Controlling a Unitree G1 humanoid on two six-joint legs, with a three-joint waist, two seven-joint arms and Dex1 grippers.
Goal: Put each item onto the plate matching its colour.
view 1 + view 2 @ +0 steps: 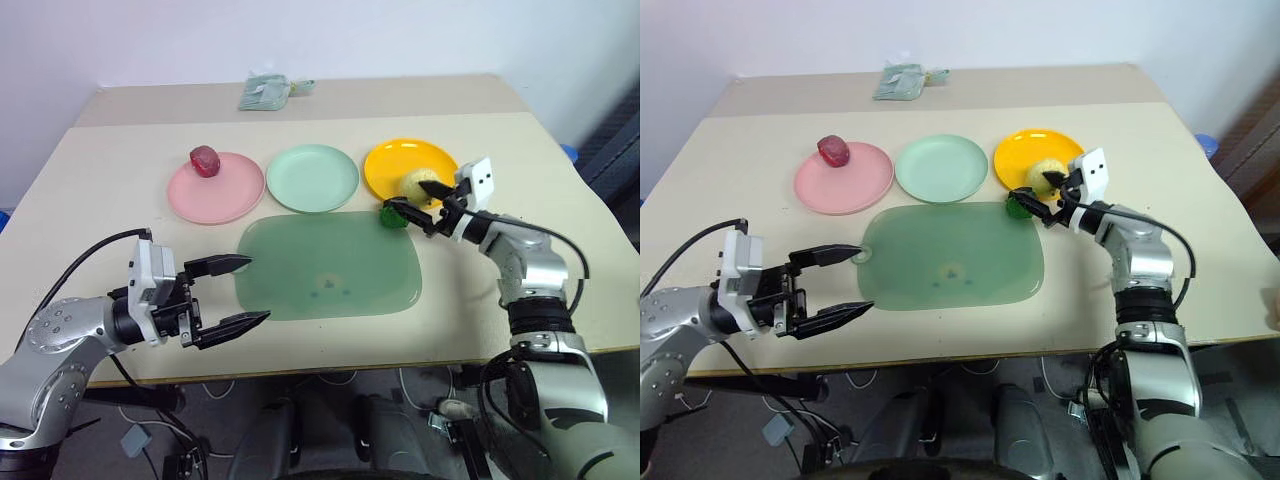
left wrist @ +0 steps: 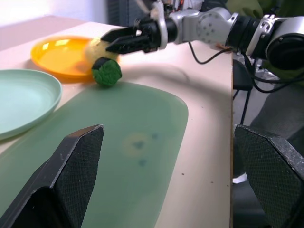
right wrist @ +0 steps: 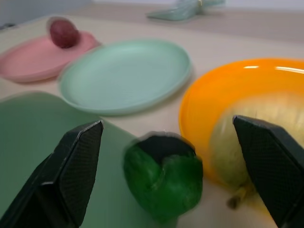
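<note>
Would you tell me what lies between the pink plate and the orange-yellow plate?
The round mint green plastic plate, bare, sits between the pink plate and the orange-yellow plate, seen in the left eye view.

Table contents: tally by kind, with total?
Plates: 3 (pink, mint green, orange-yellow)
Toy foods: 3 (maroon lump, yellow ball, green lump)
Translucent green board: 1
Folded cloth: 1
Total: 8
</note>
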